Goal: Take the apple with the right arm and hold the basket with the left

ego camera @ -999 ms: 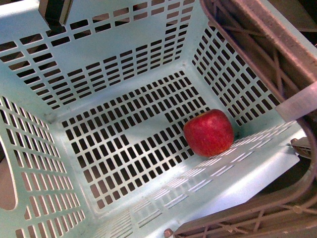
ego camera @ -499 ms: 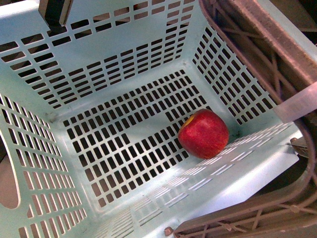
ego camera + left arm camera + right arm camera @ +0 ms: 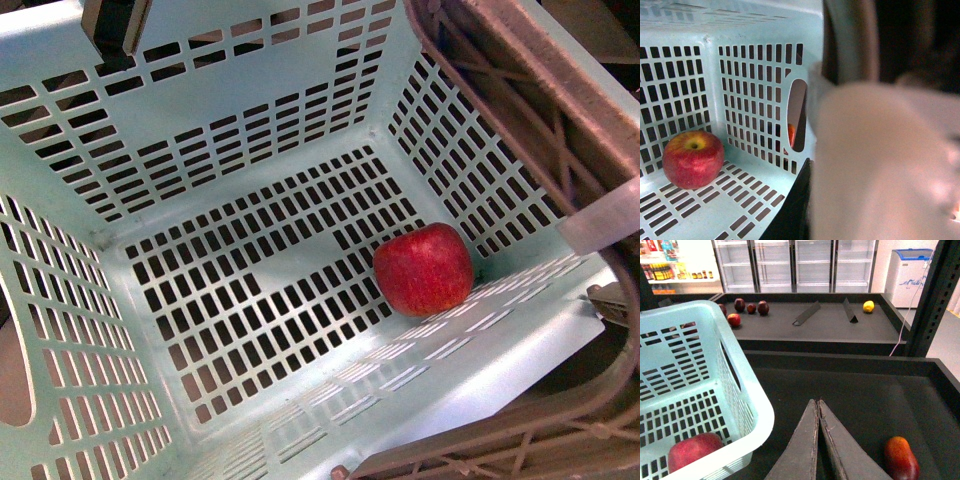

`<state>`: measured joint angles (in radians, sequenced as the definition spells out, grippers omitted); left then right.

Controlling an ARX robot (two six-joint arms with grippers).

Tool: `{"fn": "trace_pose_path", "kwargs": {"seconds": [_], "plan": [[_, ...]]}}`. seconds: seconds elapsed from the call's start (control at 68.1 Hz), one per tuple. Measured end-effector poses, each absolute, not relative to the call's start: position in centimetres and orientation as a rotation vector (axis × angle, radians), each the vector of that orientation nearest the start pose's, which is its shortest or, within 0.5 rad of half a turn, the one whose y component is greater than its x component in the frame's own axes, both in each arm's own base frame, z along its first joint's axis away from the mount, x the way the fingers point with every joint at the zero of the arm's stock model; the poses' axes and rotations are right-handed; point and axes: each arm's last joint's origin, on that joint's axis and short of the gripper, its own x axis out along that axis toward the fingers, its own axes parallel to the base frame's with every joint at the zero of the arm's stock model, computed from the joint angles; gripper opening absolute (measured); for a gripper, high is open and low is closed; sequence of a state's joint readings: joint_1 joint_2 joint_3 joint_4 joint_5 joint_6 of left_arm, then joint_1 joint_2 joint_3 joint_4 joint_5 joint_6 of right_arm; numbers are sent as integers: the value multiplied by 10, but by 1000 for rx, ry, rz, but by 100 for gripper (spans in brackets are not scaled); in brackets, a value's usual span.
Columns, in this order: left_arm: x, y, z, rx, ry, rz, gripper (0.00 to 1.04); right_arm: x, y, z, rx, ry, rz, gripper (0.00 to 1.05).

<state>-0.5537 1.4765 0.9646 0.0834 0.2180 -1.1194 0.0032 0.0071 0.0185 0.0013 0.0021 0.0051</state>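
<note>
The red apple (image 3: 423, 270) lies on the slotted floor of the pale turquoise basket (image 3: 200, 100), close to a corner. In the left wrist view the apple (image 3: 692, 159) shows its yellow stem patch, and my left gripper (image 3: 807, 200) is shut on the basket (image 3: 755, 100), with one dark finger beside a blurred pale mass. The grey-brown bail (image 3: 540, 80) with its white band (image 3: 605, 215) crosses the right side. My right gripper (image 3: 817, 402) is shut and empty outside the basket (image 3: 715, 355), over a dark tray; the apple (image 3: 692, 450) sits inside, beyond the rim.
An oblong red-orange fruit (image 3: 901, 457) lies on the dark tray (image 3: 865, 390) beside my right gripper. A farther shelf holds dark red fruits (image 3: 747, 306) and a yellow fruit (image 3: 868, 306). Glass-door fridges (image 3: 810, 265) stand behind. A dark post (image 3: 935, 295) rises at the right.
The apple rocked a little to the left, showing its yellow patch, then rolled back right. The basket shifted slightly in the front view.
</note>
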Motion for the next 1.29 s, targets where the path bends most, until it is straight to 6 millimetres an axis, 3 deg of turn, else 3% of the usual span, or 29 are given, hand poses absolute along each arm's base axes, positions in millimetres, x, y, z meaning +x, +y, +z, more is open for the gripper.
{"fn": "trace_pose_path", "kwargs": {"seconds": [0.294, 0.544, 0.676, 0.837, 1.102, 1.293], "plan": [[274, -176, 259, -970, 803, -432, 6, 97, 0, 169, 5, -14, 1, 2], [273, -177, 259, -972, 797, -418, 6, 97, 0, 169, 3, -14, 1, 44], [277, -183, 259, -1039, 625, -69, 6, 97, 0, 169, 3, -14, 3, 69], [301, -166, 268, -1050, 504, 49, 6, 97, 0, 170, 4, -14, 0, 96], [324, -127, 269, -1222, 412, 101, 6, 97, 0, 170, 3, -14, 1, 96], [332, -90, 245, -1355, 362, 206, 6, 97, 0, 170, 3, -14, 1, 96]]}}
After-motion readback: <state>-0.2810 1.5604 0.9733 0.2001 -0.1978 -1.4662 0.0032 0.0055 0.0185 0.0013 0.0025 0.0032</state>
